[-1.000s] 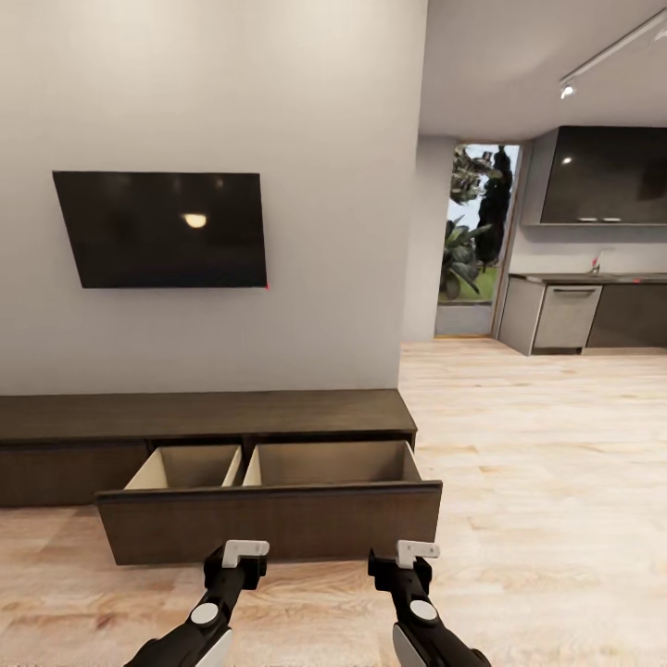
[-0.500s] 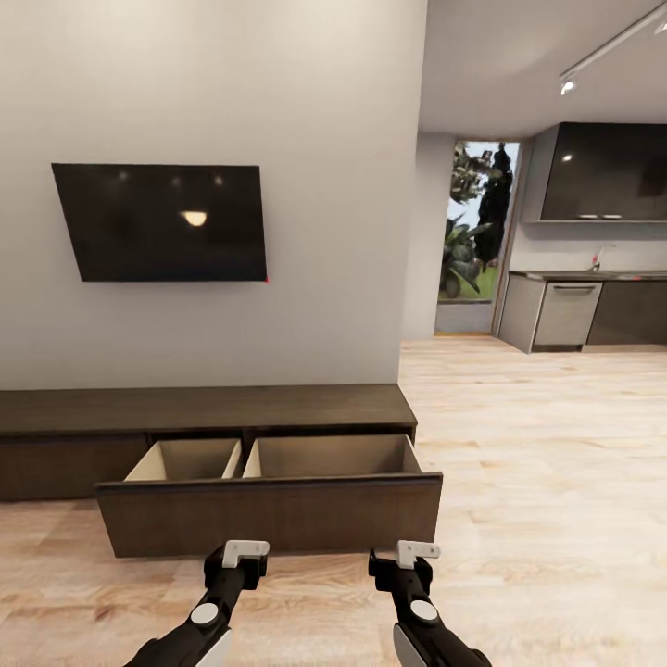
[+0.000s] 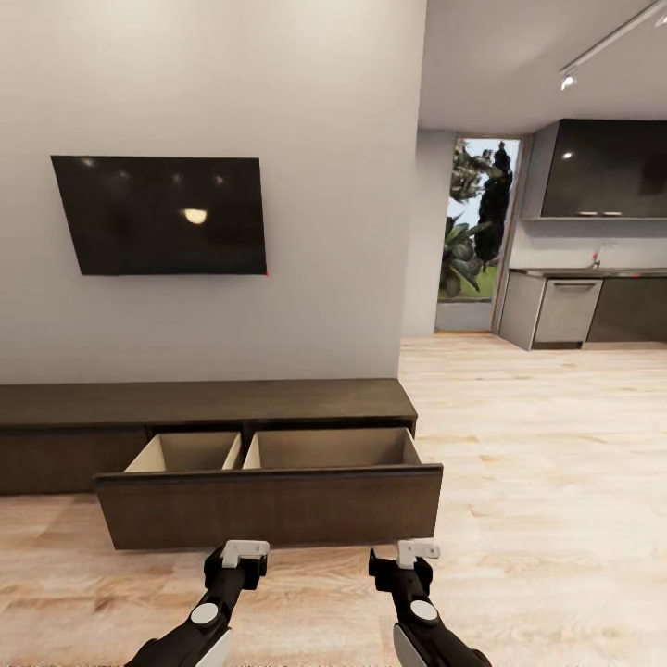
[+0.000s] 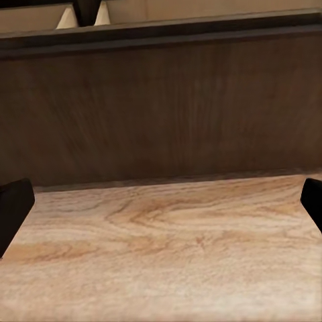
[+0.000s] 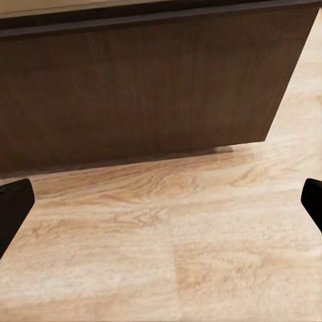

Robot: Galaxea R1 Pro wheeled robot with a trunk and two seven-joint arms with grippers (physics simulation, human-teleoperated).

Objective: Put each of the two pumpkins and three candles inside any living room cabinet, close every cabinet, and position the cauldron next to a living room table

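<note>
- The cabinet (image 3: 208, 403), long, low and dark brown, stands against the wall under a black TV (image 3: 159, 215).
- Its wide drawer (image 3: 269, 505) is pulled out at 12 o'clock from the robot (pale wood inside, two compartments, nothing visible in them).
- The left gripper (image 3: 243, 553) and right gripper (image 3: 417, 550) hang over the wood floor (image 3: 556, 482) just before the drawer front, both spread wide and holding nothing.

Dark brown wood-grain cabinet (image 3: 208, 404) with pale tan drawer insides (image 3: 326, 449); light, streaky blond wood floor (image 3: 537, 463); black television (image 3: 159, 215) above the cabinet on a pale grey wall (image 3: 306, 111).
</note>
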